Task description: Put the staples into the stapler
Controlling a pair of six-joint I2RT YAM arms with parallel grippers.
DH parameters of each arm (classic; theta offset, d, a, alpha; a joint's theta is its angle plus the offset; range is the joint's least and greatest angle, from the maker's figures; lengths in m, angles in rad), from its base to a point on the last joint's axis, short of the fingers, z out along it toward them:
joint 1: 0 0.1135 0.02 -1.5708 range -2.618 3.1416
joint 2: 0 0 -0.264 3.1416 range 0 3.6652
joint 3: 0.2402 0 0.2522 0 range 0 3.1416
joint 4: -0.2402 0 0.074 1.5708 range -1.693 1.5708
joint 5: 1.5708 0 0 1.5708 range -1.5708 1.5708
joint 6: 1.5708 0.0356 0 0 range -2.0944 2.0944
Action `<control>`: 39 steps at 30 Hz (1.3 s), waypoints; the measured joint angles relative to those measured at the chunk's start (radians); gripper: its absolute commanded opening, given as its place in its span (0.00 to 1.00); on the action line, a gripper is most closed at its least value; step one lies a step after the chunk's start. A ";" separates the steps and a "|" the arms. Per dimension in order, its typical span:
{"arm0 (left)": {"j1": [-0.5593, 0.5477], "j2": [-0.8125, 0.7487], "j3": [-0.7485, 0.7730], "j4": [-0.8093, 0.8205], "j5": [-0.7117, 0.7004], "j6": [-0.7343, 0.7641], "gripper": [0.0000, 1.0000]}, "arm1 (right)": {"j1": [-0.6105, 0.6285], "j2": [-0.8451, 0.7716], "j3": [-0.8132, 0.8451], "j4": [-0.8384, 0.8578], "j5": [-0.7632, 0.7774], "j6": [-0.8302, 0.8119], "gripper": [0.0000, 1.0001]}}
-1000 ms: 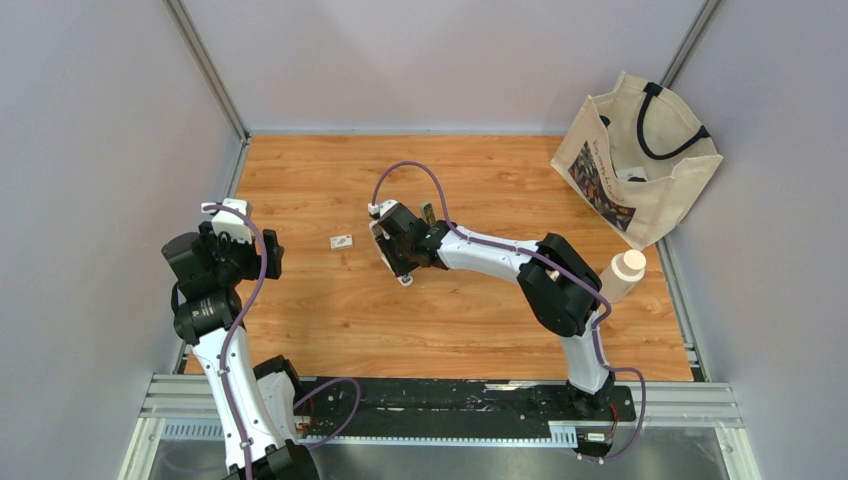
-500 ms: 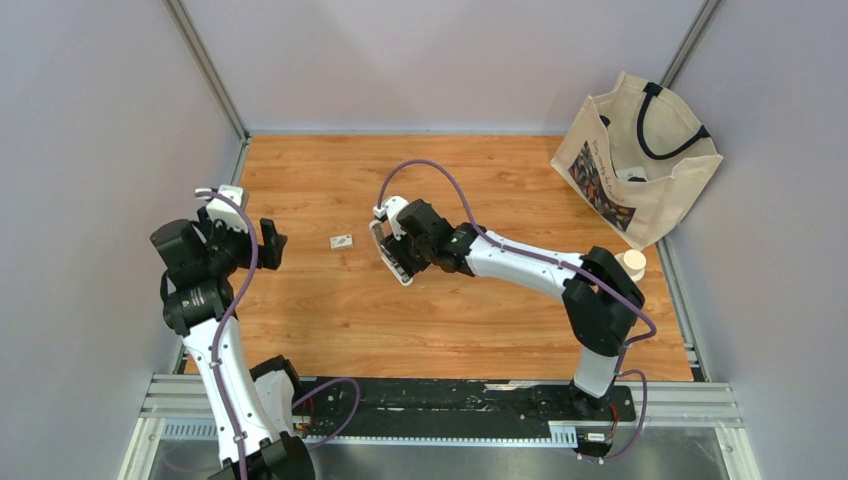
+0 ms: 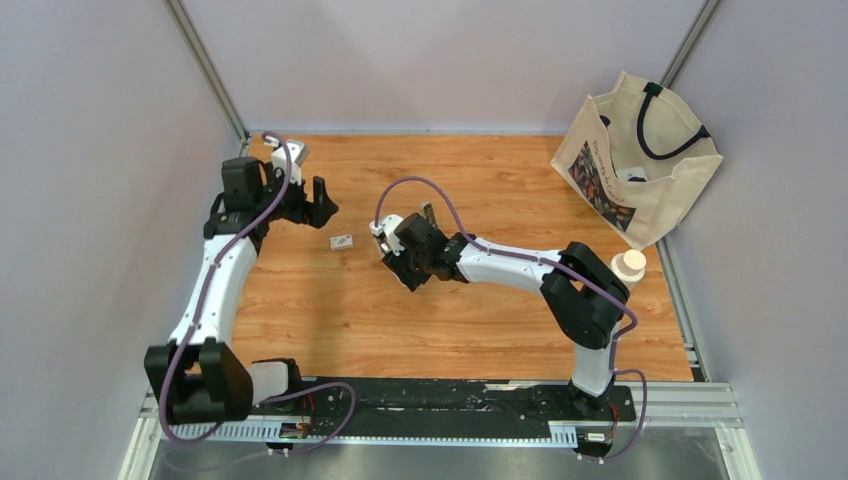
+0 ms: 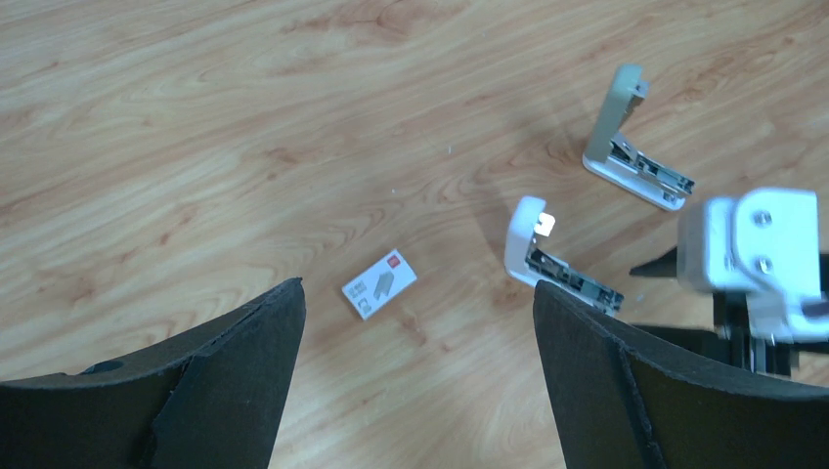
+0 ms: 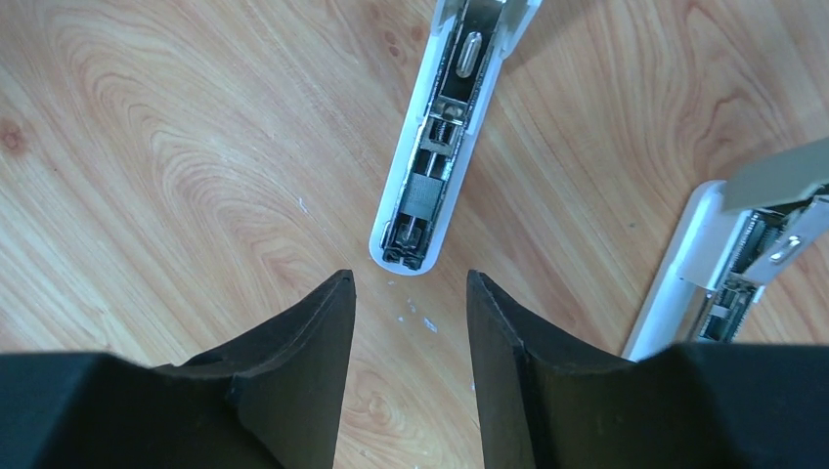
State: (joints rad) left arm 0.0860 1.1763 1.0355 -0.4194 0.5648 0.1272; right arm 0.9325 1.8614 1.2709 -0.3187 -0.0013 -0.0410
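Observation:
An open white stapler (image 5: 436,147) lies on the wood with its lid swung up. In its bare channel rests a short grey metal strip, apparently the staples (image 5: 426,192). My right gripper (image 5: 408,283) is open and holds nothing. Its fingertips stop just short of that stapler's near end. A second open stapler (image 5: 719,269) lies close on the right. The left wrist view shows both staplers (image 4: 559,262) (image 4: 635,147). My left gripper (image 4: 418,288) hangs wide open above the table near a small white staple box (image 4: 379,283). In the top view it (image 3: 320,200) is at the back left.
The white staple box (image 3: 342,240) lies between the two grippers. A canvas tote bag (image 3: 640,160) leans at the back right, and a white bottle (image 3: 626,268) stands by the right arm's elbow. Grey walls close in the table on three sides.
The left arm swung from the near left out toward the back, ending beside the staple box. The right gripper's jaws opened wider and it shifted slightly over the stapler.

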 measured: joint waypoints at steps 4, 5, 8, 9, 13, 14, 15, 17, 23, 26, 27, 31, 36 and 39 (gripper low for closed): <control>-0.058 0.158 0.074 0.047 -0.040 -0.034 0.94 | 0.010 0.035 0.017 0.003 0.000 0.003 0.46; -0.068 0.196 0.092 0.058 -0.048 -0.041 0.94 | 0.015 0.044 0.022 0.003 0.000 0.003 0.45; -0.097 0.277 0.122 0.072 -0.063 -0.057 0.94 | 0.023 0.062 0.033 0.004 0.008 0.005 0.42; -0.105 0.294 0.126 0.074 -0.064 -0.060 0.94 | 0.024 0.066 0.036 0.004 0.013 0.006 0.42; -0.135 0.347 0.135 0.076 -0.066 -0.071 0.94 | 0.029 0.083 0.045 0.006 0.037 0.008 0.40; -0.140 0.356 0.135 0.078 -0.066 -0.074 0.94 | 0.028 0.086 0.045 0.006 0.043 0.010 0.40; -0.144 0.363 0.135 0.080 -0.066 -0.075 0.94 | 0.028 0.087 0.045 0.005 0.047 0.010 0.40; -0.151 0.374 0.136 0.082 -0.065 -0.078 0.94 | 0.028 0.087 0.045 0.006 0.055 0.010 0.39; -0.174 0.399 0.136 0.101 -0.065 -0.082 0.94 | 0.028 0.090 0.045 0.008 0.079 0.010 0.37; -0.191 0.414 0.136 0.110 -0.064 -0.086 0.94 | 0.028 0.101 0.045 0.011 0.081 0.010 0.34; -0.195 0.418 0.136 0.111 -0.064 -0.086 0.94 | 0.028 0.106 0.045 0.011 0.080 0.010 0.33; -0.206 0.448 0.136 0.112 -0.061 -0.089 0.94 | 0.028 0.110 0.047 0.021 0.080 0.011 0.30; -0.217 0.469 0.136 0.108 -0.049 -0.089 0.88 | 0.028 0.112 0.047 0.025 0.080 0.012 0.30; -0.219 0.469 0.136 0.109 -0.032 -0.089 0.78 | 0.026 0.112 0.048 0.025 0.079 0.014 0.30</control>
State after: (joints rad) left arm -0.1333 1.6455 1.1717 -0.3099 0.5323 0.0383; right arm 0.9588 1.9732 1.3186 -0.2935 0.0780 -0.0269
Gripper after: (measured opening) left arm 0.879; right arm 0.301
